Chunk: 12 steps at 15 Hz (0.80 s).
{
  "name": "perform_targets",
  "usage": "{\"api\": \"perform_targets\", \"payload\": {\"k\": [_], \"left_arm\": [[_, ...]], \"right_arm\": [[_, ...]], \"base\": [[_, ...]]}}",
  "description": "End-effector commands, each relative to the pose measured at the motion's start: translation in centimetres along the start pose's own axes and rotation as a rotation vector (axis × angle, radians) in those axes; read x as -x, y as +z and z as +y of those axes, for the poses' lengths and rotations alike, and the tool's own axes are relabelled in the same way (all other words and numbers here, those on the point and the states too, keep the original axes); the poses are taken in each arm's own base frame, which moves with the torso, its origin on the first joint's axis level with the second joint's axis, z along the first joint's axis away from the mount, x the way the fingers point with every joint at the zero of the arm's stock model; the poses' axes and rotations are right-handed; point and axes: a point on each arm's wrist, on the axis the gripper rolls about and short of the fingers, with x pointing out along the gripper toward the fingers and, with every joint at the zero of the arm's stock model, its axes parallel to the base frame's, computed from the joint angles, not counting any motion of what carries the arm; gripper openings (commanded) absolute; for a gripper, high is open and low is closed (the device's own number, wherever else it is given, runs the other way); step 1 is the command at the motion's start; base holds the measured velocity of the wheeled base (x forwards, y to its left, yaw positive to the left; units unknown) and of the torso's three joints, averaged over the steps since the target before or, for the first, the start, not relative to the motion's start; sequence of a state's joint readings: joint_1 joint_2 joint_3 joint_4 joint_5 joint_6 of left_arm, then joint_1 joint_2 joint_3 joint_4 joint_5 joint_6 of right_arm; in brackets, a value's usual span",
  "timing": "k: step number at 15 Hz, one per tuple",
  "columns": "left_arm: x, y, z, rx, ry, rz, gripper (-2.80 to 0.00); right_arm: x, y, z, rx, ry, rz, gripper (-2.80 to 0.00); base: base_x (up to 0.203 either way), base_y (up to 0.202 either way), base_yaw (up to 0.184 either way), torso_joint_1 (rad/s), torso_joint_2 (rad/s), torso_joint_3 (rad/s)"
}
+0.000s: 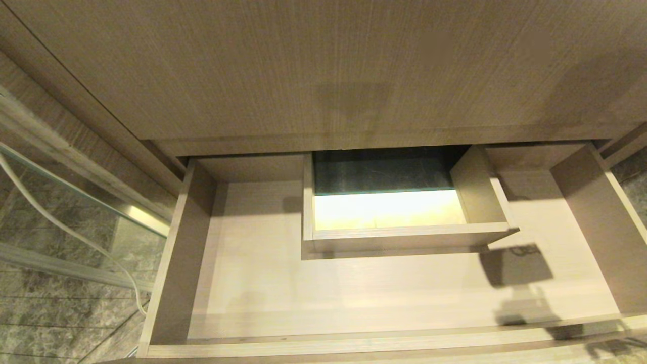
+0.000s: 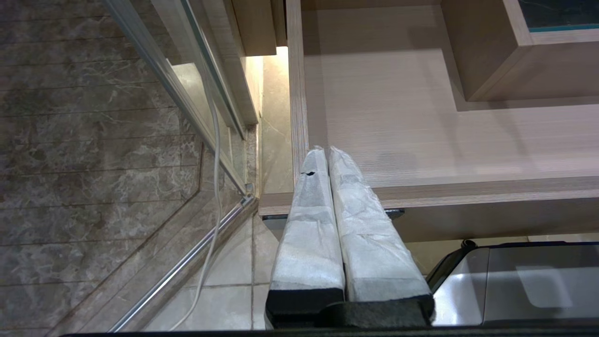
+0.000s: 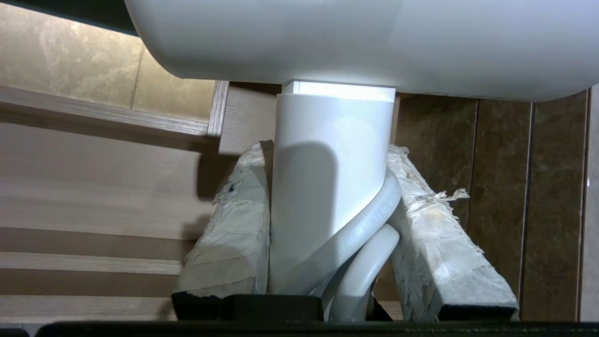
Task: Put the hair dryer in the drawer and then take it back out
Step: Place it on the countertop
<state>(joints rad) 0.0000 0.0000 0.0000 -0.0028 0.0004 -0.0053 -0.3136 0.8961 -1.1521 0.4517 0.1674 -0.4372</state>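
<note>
We hold the hair dryer (image 3: 327,154) by its handle in the right gripper (image 3: 327,187), jaws clamped on handle and cord (image 3: 369,229) together, near the open drawer (image 1: 212,349), which is empty. The left gripper (image 2: 327,154) is parked, fingers pressed together. Risk: the trapped cord makes an uneven grip, so the handle may twist or slip on release.

Warm dim light, glaring cut-out (image 1: 386,210)

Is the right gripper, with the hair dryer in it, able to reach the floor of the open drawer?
Probably yes. The right gripper grips the hair dryer by its handle, and the drawer stands open with nothing lying on its floor.
</note>
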Motion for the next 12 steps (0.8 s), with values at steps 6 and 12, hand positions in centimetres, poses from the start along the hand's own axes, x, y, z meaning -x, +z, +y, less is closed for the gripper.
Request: {"api": "perform_targets", "payload": {"k": [6,12], "left_arm": [[-0.01,0.00,0.00,0.001,0.000,0.000,-2.80],[-0.01,0.01,0.00,0.001,0.001,0.001,-2.80]], "right_arm": [[-0.18,-0.10,0.03,-0.001,0.010,0.012,-2.80],[-0.42,-0.29,0.07,-0.025,0.013,0.016,-2.80]], "base": [[0.000,0.000,0.000,0.000,0.00,0.000],[0.000,0.000,0.000,0.000,0.00,0.000]]}}
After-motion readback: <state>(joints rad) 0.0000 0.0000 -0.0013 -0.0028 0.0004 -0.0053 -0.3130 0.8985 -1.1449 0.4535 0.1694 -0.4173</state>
